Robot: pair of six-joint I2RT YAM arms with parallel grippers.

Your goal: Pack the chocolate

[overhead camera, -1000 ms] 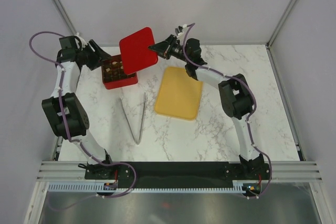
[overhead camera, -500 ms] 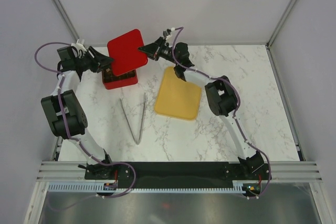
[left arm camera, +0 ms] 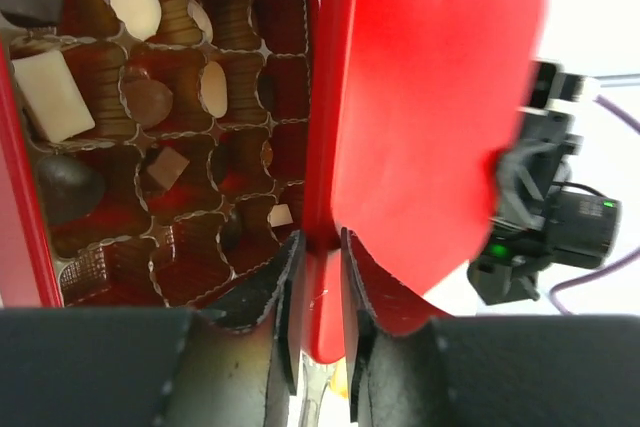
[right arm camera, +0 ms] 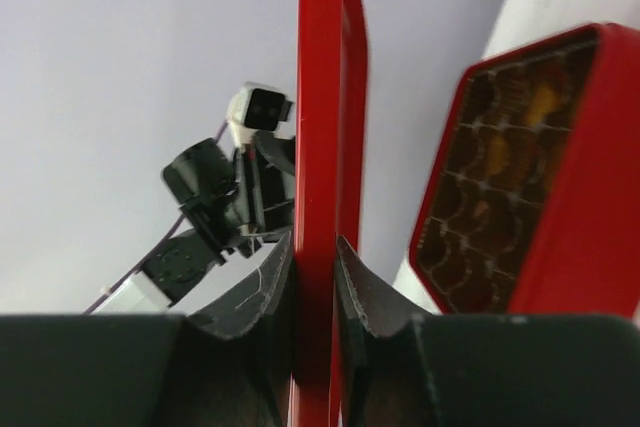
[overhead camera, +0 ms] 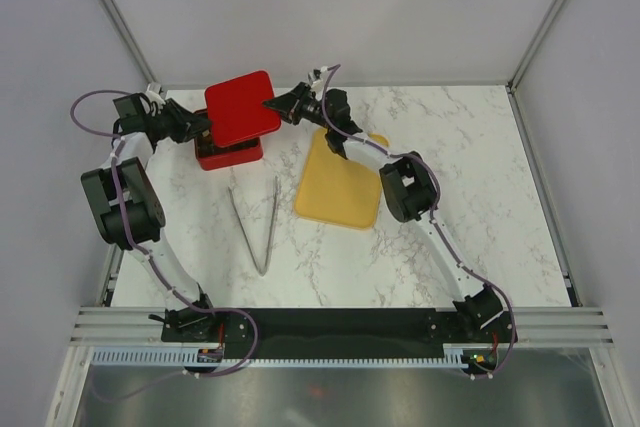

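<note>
We find the right gripper (right arm camera: 315, 269) clamped on the rim of the red lid (right arm camera: 322, 97), which is held tilted over the red box (right arm camera: 560, 277). The left gripper (left arm camera: 316, 277) is clenched too, apparently on the lid's opposite rim (the box wall lies close against it). The chocolate (left arm camera: 52, 95) sits in the box's grid cells: dark, brown and white pieces. A yellow tray (overhead camera: 338, 192) lies nearby.

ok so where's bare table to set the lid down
Widest bare marble: right of the tray, beyond the right arm. Also the front strip between tongs and arm bases. Crowded: back left, where left gripper and right gripper hold the lid over the box; tongs-tray gap is narrow.
</note>
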